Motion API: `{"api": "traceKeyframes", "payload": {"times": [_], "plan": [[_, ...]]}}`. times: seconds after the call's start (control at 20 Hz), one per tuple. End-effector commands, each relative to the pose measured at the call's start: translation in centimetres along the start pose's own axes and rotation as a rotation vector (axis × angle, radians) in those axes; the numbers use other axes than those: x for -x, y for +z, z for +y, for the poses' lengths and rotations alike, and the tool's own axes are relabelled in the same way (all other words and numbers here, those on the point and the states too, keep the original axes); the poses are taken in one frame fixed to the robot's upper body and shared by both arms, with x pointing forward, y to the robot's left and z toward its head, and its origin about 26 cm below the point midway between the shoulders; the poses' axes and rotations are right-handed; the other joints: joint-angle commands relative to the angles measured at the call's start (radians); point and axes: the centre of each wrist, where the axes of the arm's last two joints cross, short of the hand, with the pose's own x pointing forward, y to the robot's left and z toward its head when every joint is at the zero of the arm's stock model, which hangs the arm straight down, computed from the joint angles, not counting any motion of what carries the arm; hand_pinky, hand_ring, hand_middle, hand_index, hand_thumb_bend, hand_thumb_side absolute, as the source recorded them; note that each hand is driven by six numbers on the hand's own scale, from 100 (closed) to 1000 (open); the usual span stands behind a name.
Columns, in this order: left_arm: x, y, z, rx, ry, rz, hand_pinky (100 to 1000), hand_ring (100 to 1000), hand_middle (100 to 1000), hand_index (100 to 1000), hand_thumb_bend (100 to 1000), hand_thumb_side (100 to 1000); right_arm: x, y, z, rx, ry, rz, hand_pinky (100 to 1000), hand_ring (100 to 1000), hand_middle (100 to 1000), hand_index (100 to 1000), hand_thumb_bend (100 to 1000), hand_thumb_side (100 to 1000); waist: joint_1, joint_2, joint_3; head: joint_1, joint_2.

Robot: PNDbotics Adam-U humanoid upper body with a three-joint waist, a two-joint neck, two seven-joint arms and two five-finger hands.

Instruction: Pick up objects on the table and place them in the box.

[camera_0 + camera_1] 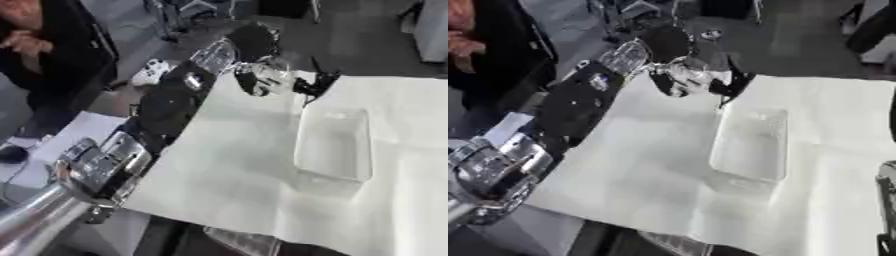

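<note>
Shiny silver metal of the robot's left arm [39,215] sits closest, low in the corner, and the arm stretches away across the white table [219,165]. Far out at the back edge is the left hand [262,80]. It looks curled around something see-through and shiny, but I cannot tell what that thing is, or whether the fingers are really shut on it. Just beside the hand, a little nearer, lies the clear box [337,145], and it looks empty. If the hand does have something, it should swing over the middle of the box, go down low and only then let go. The right hand shows only as a dark bit [885,210] at the edge.
</note>
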Motion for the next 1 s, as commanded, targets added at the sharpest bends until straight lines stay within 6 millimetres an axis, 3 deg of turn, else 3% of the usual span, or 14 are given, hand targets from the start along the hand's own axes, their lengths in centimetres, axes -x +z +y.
{"api": "traceKeyframes", "payload": {"times": [0.05,0.25,1.0], "plan": [[0.7,-0.7,1.8,-0.06,-0.039,-0.015,100,100,100,165,100,470,-0.4,-0.5,0.1,0.0,-0.005,-0.028,400,384,420,613,331,1000,-0.001,-0.014,-0.002,0.012,-0.005],[-0.1,-1.2,2.0,-0.082,-0.044,-0.054,100,100,100,165,100,473,-0.5,-0.6,0.3,0.004,-0.012,-0.035,399,384,420,613,325,1000,0.002,-0.013,-0.01,0.032,-0.008],[-2.4,-2.9,3.3,-0.277,-0.127,-0.257,100,100,100,166,100,492,-0.6,-1.0,0.7,0.008,-0.034,-0.056,399,384,420,613,314,1000,0.008,-0.007,-0.029,0.043,-0.015]]}}
